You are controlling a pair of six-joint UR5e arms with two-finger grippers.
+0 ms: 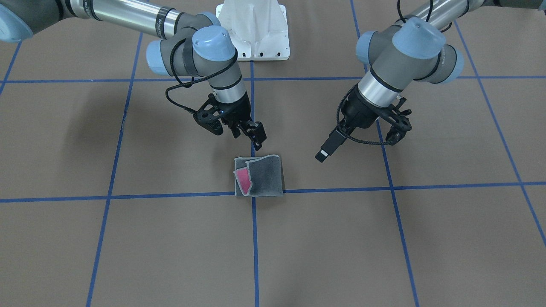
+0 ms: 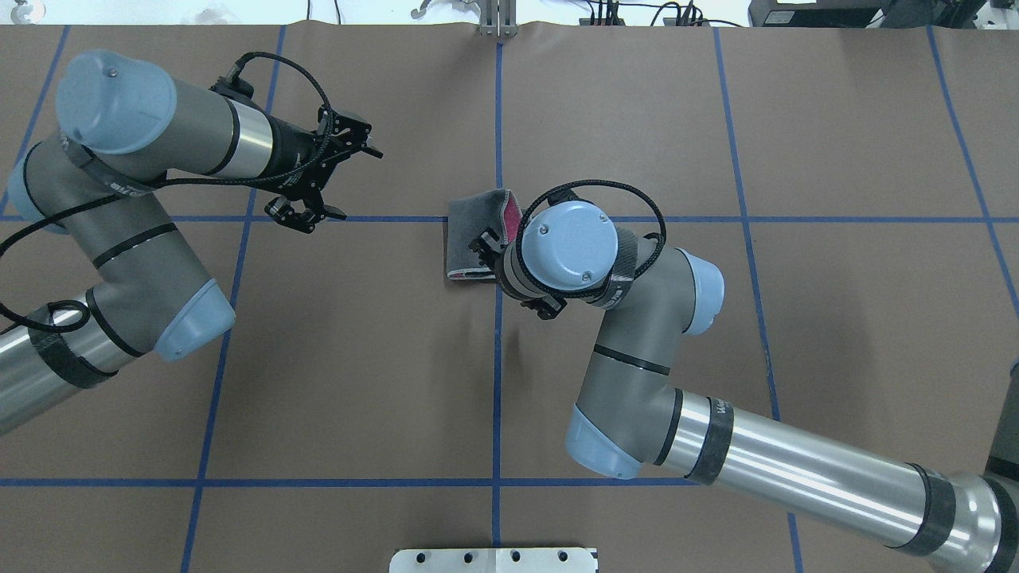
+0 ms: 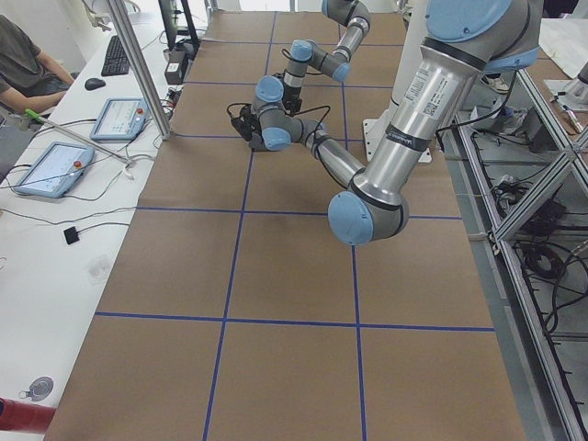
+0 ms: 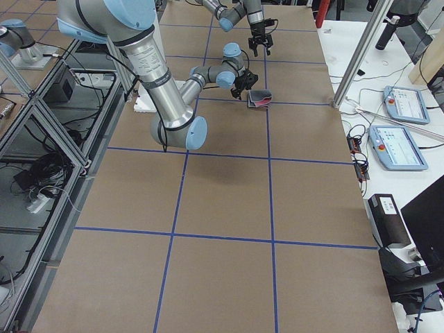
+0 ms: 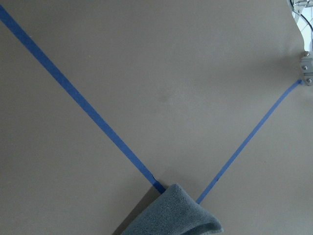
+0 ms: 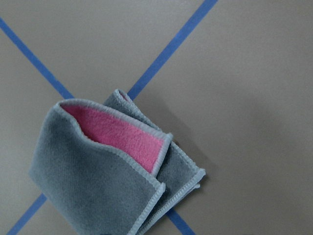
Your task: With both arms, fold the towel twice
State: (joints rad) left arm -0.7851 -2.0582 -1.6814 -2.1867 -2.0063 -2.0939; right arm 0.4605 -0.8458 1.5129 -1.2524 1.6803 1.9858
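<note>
At the middle of the table (image 1: 128,256), just where two blue tape lines (image 1: 170,196) cross, the towel (image 1: 258,175) lies folded into a small thick square. Its dark grey face is outside and the pale stitched edging runs along the borders. A wedge of the pink face shows between the open layers on the robot's right side. The far edge of the towel touches the cross line, and most of the cloth is on the robot's side of it.

The right gripper (image 1: 248,132) hangs just beside the towel's edge nearest to the robot, a little above the surface and not touching the cloth. Its two fingers stand apart with nothing between them. The left gripper (image 2: 360,183) is well apart from the towel, over bare table on the robot's left. It is tilted, and its fingers are spread wide and hold nothing.

The surface is covered with flat brown paper, divided by the tape into large rectangles. The white pedestal base (image 1: 254,30) stands at the robot's edge of the table, between the two arms. Along the operators' side runs a white bench (image 3: 55,230) with a keyboard (image 3: 115,55), a mouse (image 3: 95,84) and two touch panels (image 3: 50,168). A person (image 3: 23,64) sits at this bench. An aluminium post (image 3: 138,69) rises at the border between bench and table. Behind the robot, an open metal frame (image 3: 533,230) stands over bundles of cables.
</note>
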